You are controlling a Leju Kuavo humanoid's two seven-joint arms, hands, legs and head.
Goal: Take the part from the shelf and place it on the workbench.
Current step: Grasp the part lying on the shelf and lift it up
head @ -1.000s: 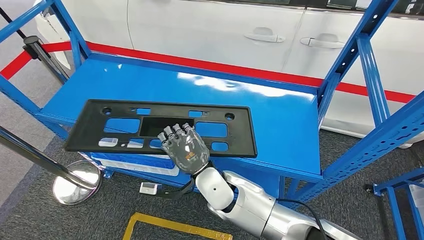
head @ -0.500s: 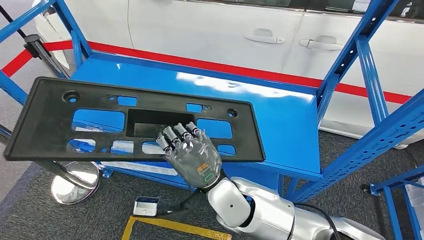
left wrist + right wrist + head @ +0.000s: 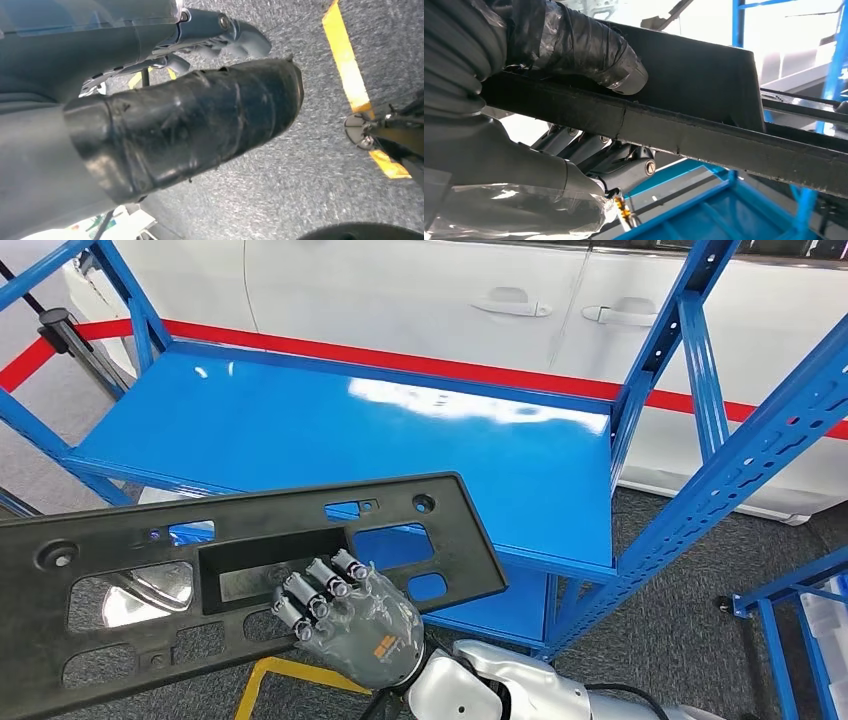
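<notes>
Now your right hand [image 3: 355,625] grips the flat black plastic panel with cut-outs [image 3: 240,570].
It hangs tilted, off the glossy blue metal shelf [image 3: 330,430]; your left hand [image 3: 150,130] holds nothing, fingers apart.

Part [image 3: 250,570]: matt black plastic, faintly textured. Shelf [image 3: 300,430]: glossy blue painted metal, smooth, with glare patches. Right robot hand [image 3: 355,630]: grey, under clear glossy film. Arm [image 3: 500,695]: smooth silver. Floor [image 3: 680,610]: rough grey carpet.

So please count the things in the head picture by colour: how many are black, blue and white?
Black: 1, the part, held by the right hand.
Blue: 2, the shelf and the rack at the lower right edge.
White: 1, the car behind the shelf.
Total: 4.
</notes>
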